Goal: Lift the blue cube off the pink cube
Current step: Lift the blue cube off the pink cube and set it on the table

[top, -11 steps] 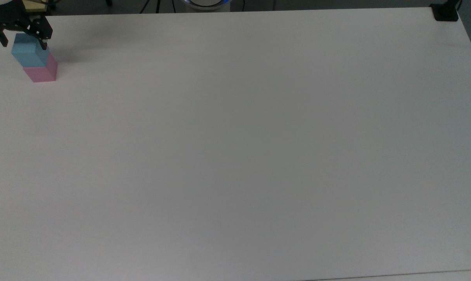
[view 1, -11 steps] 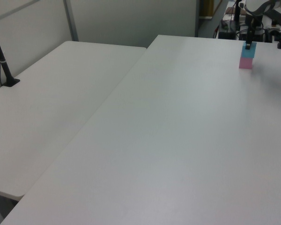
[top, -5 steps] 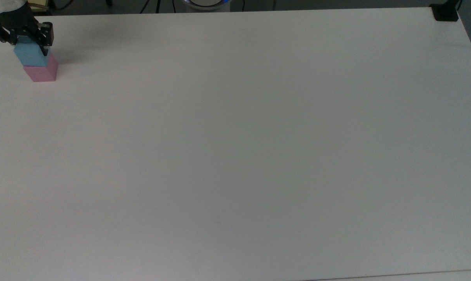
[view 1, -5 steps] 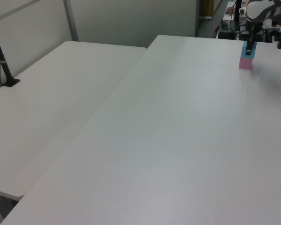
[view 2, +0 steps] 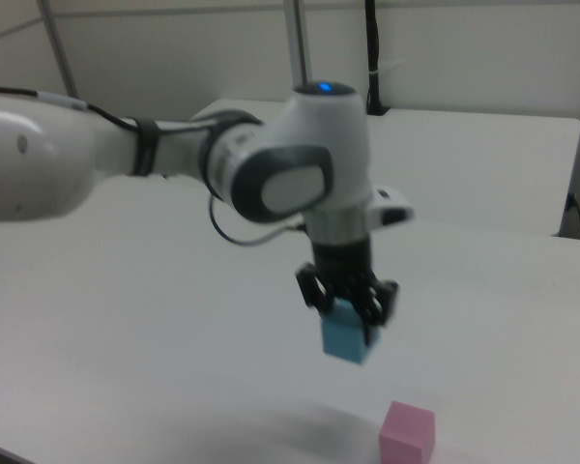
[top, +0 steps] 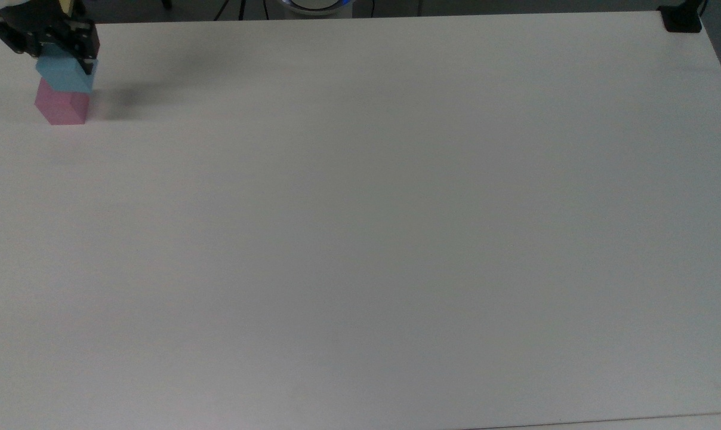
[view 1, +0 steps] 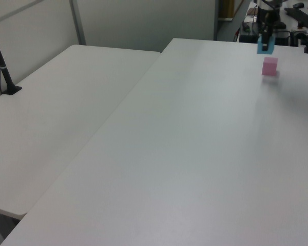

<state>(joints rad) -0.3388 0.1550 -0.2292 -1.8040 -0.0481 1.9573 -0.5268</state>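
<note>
**Blue cube held in the air above the pink cube**

In the top view, the black two-finger gripper (top: 62, 51) is seen at the far left corner of the white matte table (top: 360, 239), clenched on the small light sky-blue matte cube (top: 67, 75). The small pale pink matte cube (top: 62, 106) is partly overlapped by it.

In the left view, the blue cube (view 1: 265, 46) is held clear of the pink cube (view 1: 269, 66), which rests alone on the table at the far right.

In the right view, the white arm (view 2: 174, 164) is seen reaching in from the right view's left; the gripper (view 2: 348, 307) grasps the blue cube (view 2: 345, 339), which hangs up and to the left of the pink cube (view 2: 407, 433).
</note>
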